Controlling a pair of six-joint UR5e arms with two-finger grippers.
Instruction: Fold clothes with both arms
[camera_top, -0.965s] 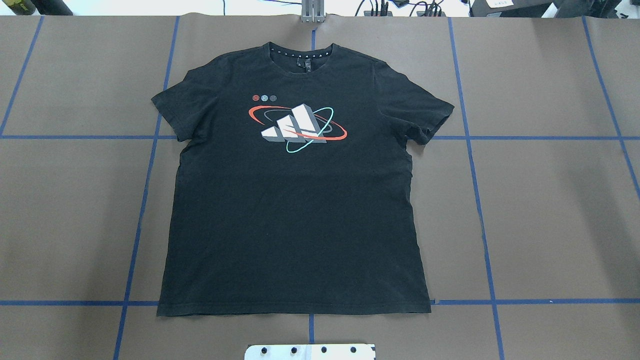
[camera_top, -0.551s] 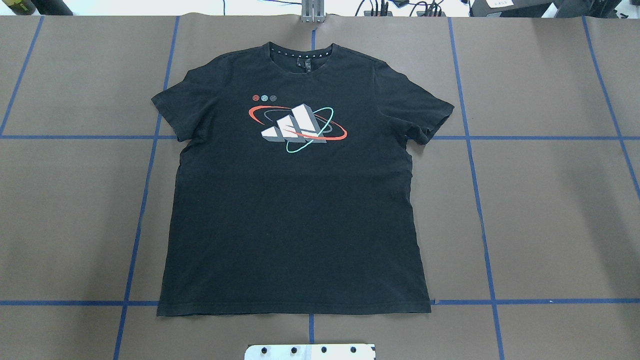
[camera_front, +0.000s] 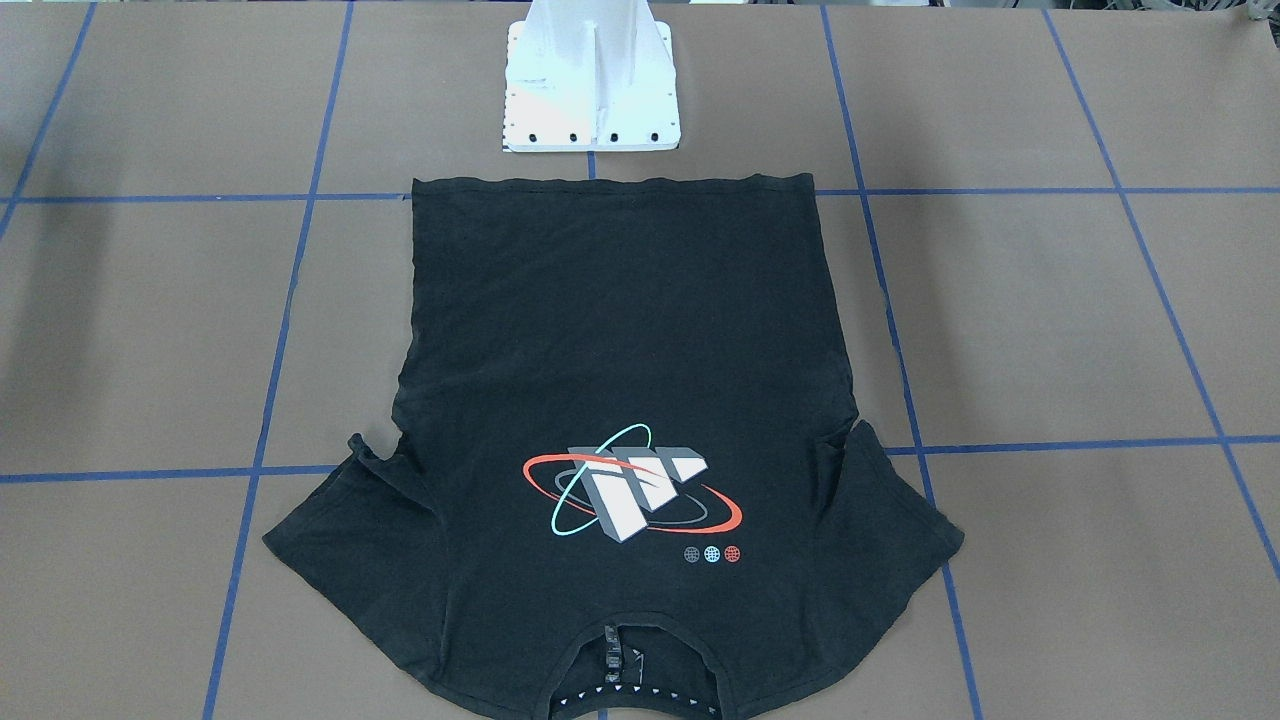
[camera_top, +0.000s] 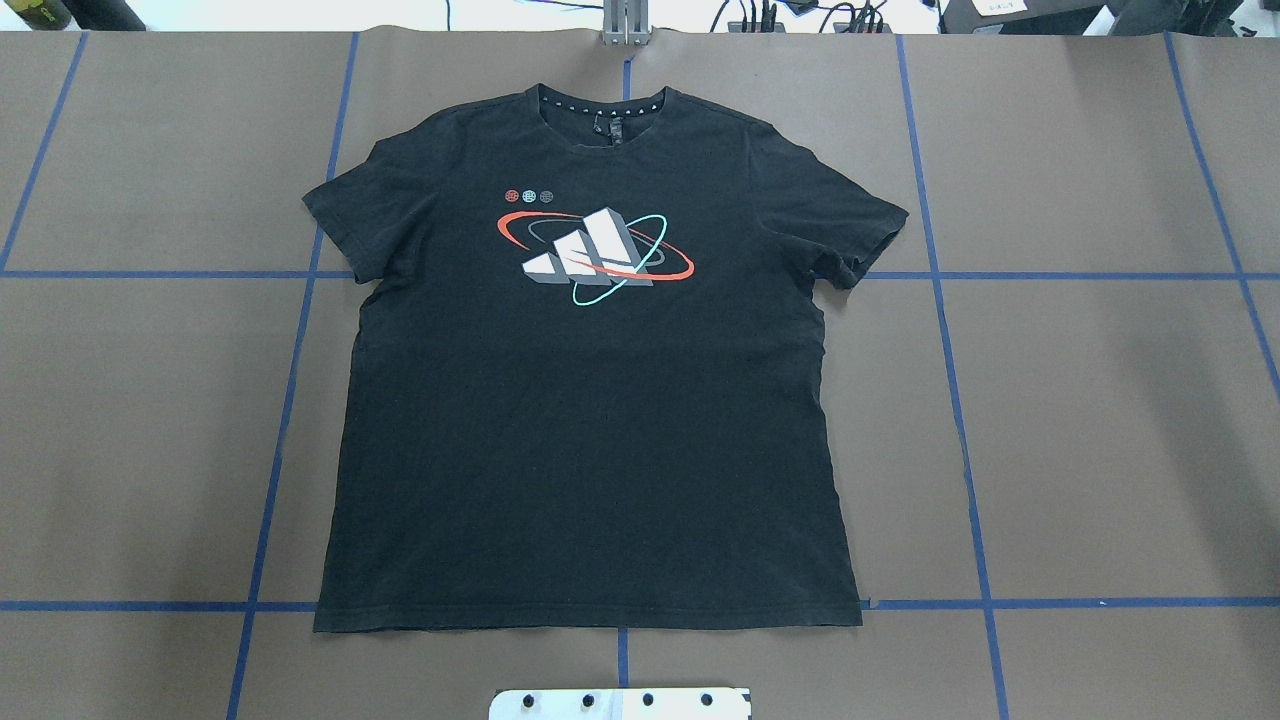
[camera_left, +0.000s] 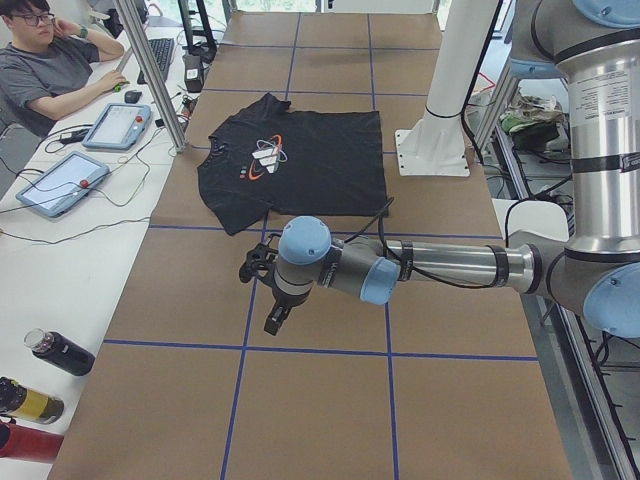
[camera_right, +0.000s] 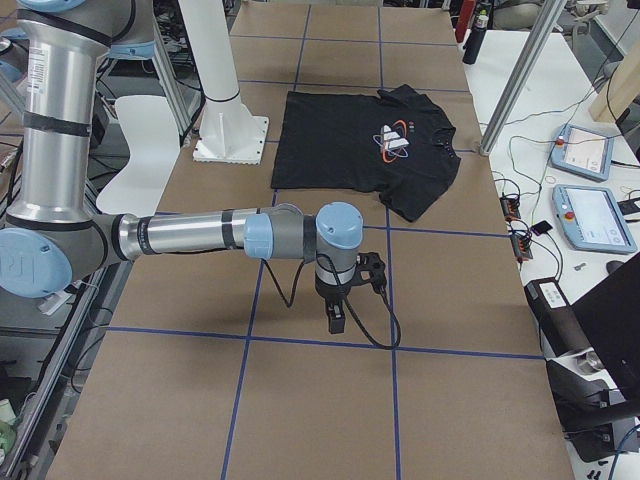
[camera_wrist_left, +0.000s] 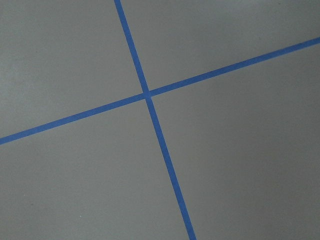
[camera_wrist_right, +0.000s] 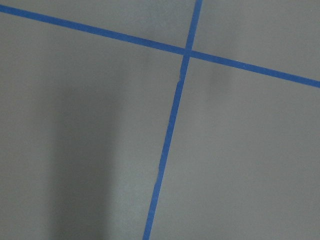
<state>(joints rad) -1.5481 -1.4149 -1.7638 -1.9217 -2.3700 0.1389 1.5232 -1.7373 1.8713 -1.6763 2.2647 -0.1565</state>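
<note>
Here, the brown surface (camera_top: 1100, 400), gridded with blue tape (camera_top: 945, 330), carries everything. The left arm (camera_left: 450, 265) and right arm (camera_right: 190, 235) each reach out low over bare surface at opposite ends, well apart from the shirt. The black T-shirt (camera_top: 590, 450) lies flat and unfolded in the middle, logo side up, its hem nearest the white pedestal (camera_front: 590, 90). The left end effector (camera_left: 274, 320) and right end effector (camera_right: 337, 320) point down; I cannot tell whether they are released or clenched.

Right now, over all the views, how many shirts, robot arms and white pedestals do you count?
black T-shirt: 1
robot arms: 2, the left arm and the right arm
white pedestal: 1
Total: 4
</note>
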